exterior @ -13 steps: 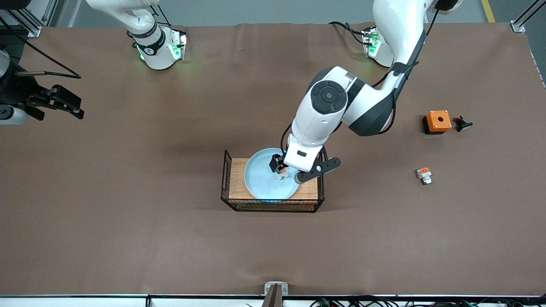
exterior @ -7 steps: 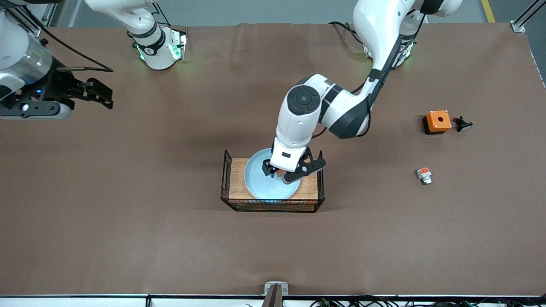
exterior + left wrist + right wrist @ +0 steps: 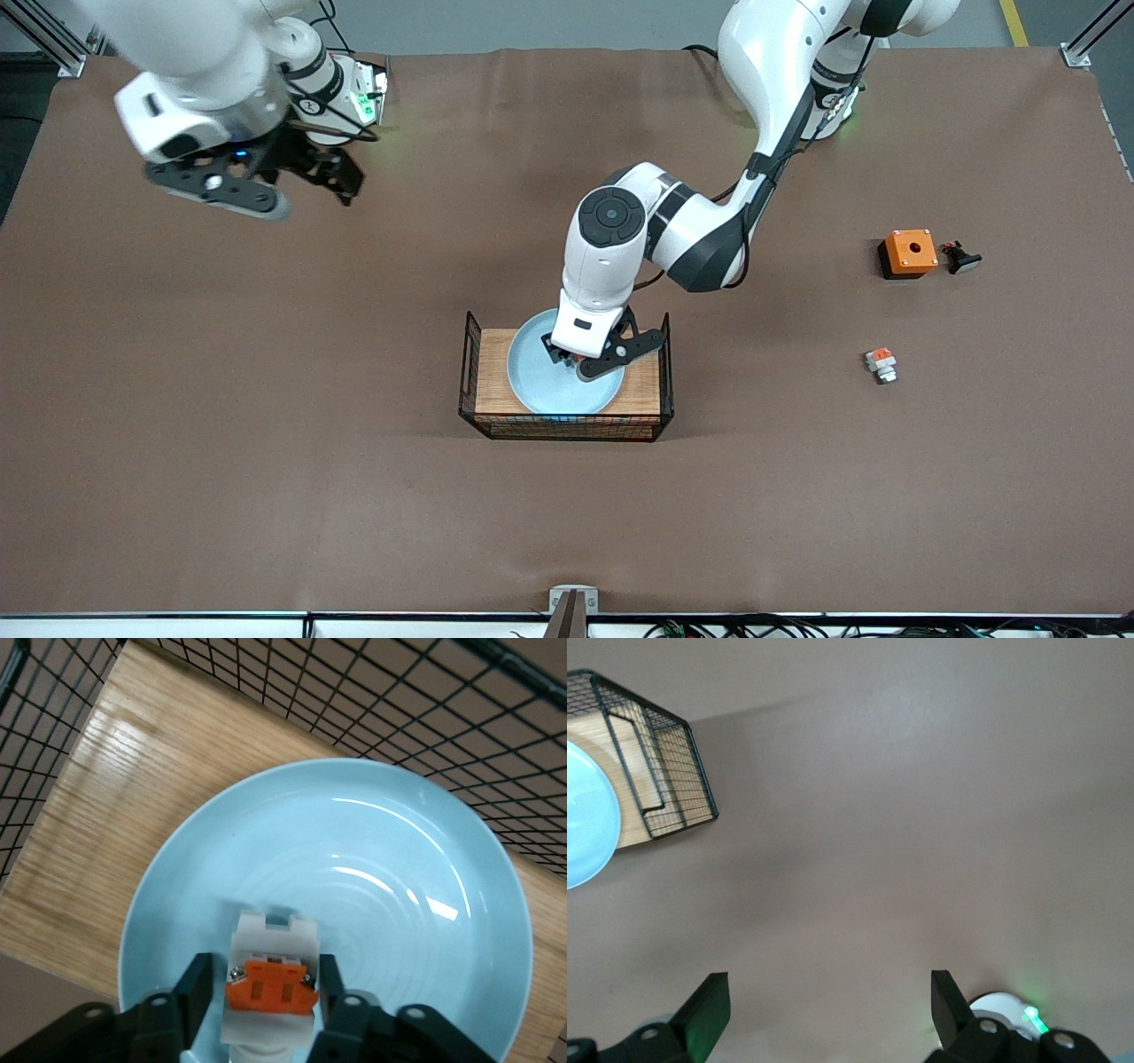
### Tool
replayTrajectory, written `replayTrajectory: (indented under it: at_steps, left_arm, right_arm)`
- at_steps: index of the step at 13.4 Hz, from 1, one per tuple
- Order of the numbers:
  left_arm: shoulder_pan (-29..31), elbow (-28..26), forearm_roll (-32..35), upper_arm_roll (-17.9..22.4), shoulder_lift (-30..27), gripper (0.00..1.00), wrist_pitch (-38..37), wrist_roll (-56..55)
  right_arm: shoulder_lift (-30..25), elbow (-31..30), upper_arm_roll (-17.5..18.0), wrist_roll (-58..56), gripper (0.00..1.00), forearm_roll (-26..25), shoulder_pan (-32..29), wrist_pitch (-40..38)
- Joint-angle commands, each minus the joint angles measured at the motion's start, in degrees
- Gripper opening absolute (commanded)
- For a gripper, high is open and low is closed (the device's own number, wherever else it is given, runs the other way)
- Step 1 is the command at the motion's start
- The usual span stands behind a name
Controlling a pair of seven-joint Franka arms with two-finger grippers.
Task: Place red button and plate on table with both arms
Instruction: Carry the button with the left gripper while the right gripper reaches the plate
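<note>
Two arms at the brown table point(image 3: 266, 496). We see the left gripper point(image 3: 264, 1014) lowered into the pale-blue plate point(image 3: 416, 868), its two fingers point(image 3: 197, 988) pressed against the sides of the red button point(image 3: 268, 985); the button lies in the plate, and the plate rests on the wooden-topped crate point(image 3: 492, 372) in mid-table. We judge the sideways pinch suits the part's flat white flanks, and that clearing the button first frees the plate for lifting off the crate. The right gripper point(image 3: 310, 177) hangs over the table near its own base, fingers spread wide and holding nothing. Compared with a second ago, the left fingers have drawn in from a wide stance around the button, and the right arm has swung inward from the table's edge. A shorter white-and-orange part point(image 3: 881, 364) and an orange box point(image 3: 909, 252) lie toward the left arm's end.
</note>
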Motion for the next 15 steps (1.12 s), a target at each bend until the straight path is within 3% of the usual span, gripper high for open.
replayTrajectory:
  at_steps: [1,2,4,10,13,15]
  left_arm:
    - [-0.99,1.8,1.35,0.85,0.63,0.1,-0.59,-1.85]
    - [-1.34,1.72,1.35,0.85,0.19,0.0,-1.21,-3.95]
    - [-1.25,1.8,1.35,1.02,-1.21,0.0,-5.15,-4.14]
    - [0.15,1.45,4.15,3.66,-15.25,0.0,-15.0,-1.09]
    - [6.02,-1.17,4.43,3.83,-21.33,0.0,-21.77,7.85]
    - [11.02,-4.77,3.55,3.57,-25.19,0.0,-22.39,16.38]
  right_arm:
    - [1.8,0.89,-0.54,7.8,1.0,-1.13,4.17,0.38]
    - [2.24,0.8,-0.54,9.74,1.0,-0.95,5.14,0.56]
    - [3.73,0.89,-0.54,13.43,1.0,-1.04,6.38,2.04]
    - [6.19,-0.08,-0.54,14.93,0.99,-0.95,8.48,6.27]
    - [6.72,-1.21,-0.54,25.36,0.99,0.18,10.59,11.87]
    - [8.82,-1.22,-0.54,38.69,0.99,2.47,12.08,16.1]
